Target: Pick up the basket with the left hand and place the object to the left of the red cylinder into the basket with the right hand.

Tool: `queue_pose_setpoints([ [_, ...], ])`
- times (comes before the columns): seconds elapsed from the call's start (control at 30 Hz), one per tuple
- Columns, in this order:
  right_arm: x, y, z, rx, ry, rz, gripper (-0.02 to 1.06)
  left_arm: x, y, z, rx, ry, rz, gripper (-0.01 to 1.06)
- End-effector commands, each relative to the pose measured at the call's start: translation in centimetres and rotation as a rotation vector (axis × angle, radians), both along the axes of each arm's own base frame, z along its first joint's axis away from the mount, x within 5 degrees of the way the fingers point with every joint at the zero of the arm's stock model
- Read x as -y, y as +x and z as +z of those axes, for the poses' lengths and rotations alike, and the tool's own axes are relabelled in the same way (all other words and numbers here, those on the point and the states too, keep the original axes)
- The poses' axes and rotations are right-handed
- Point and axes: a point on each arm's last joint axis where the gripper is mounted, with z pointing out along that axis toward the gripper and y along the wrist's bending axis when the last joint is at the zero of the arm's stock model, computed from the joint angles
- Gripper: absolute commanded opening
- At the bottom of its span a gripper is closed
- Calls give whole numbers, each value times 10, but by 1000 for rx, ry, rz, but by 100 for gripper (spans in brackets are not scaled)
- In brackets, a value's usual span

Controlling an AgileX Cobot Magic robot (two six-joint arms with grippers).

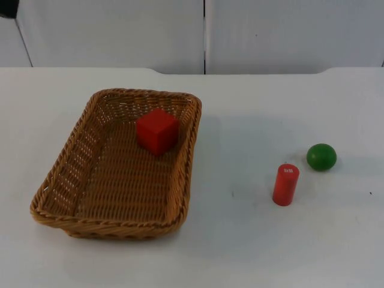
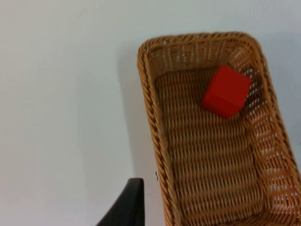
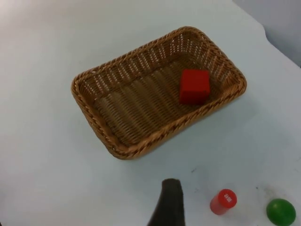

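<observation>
A white desk (image 1: 252,240) runs back to a grey partition wall (image 1: 120,36) across the top of the frame. The left gripper (image 2: 128,207) hangs just beside the rectangular woven wicker basket (image 1: 66,180) at left of centre; the right gripper (image 3: 168,202) hangs near the upright red cylinder (image 1: 285,185), right of centre; whether either is spread, I cannot tell. The red cube (image 1: 157,131) already lies in the basket, so any remaining grasp should take the near rim squarely; the green ball (image 1: 321,156) sits upper right of the cylinder.

basket (image 1: 114,222): woven wicker, rough | red cube (image 1: 157,131): smooth, matt | green ball (image 1: 321,156): smooth | table (image 1: 288,246): smooth white
</observation>
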Motion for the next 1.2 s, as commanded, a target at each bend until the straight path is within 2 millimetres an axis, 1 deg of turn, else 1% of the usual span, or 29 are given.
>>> queue_pose_setpoints([
  [0.0, 6, -5, -2, 28, 29, -16, 67, 1, -9, 7, 20, -8, -1, 105],
  [0.03, 8, -8, -4, 30, 34, -19, 67, 1, -14, 11, 35, -13, -2, 105],
  [0.07, 8, -8, -4, 30, 34, -19, 67, 1, -14, 11, 35, -13, -2, 105],
  [0.2, 16, -18, -8, 35, 68, -42, 67, 2, -32, 26, 102, -33, -6, 105],
  [0.23, 16, -18, -8, 35, 68, -42, 67, 2, -32, 26, 102, -33, -6, 105],
  [0.33, 23, -27, -13, 39, 79, -48, 67, 3, -50, 33, 153, -41, -6, 105],
  [0.4, 26, -30, -15, 38, 88, -55, 67, 3, -60, 33, 176, -51, -3, 105],
  [0.43, 26, -30, -15, 38, 88, -55, 67, 3, -60, 33, 176, -51, -3, 105],
  [0.57, 34, -41, -22, 37, 114, -72, 67, 2, -87, 25, 247, -50, 14, 105],
  [0.63, 35, -42, -23, 39, 115, -73, 67, 2, -90, 24, 257, -51, 16, 105],
  [0.77, 43, -52, -31, 51, 128, -76, 67, 2, -118, 17, 313, -50, 16, 105],
  [0.8, 43, -52, -31, 51, 128, -76, 67, 2, -118, 17, 313, -50, 16, 105],
  [0.87, 46, -56, -35, 48, 131, -79, 67, 2, -128, 15, 335, -48, 14, 105],
  [0.97, 51, -63, -38, 50, 146, -85, 67, 2, -145, 18, 361, -38, -2, 105],
  [1.0, 51, -63, -38, 50, 146, -85, 67, 2, -145, 18, 361, -38, -2, 105],
  [1.17, 59, -74, -46, 60, 161, -88, 67, 2, -167, 22, 420, -21, -14, 105],
])
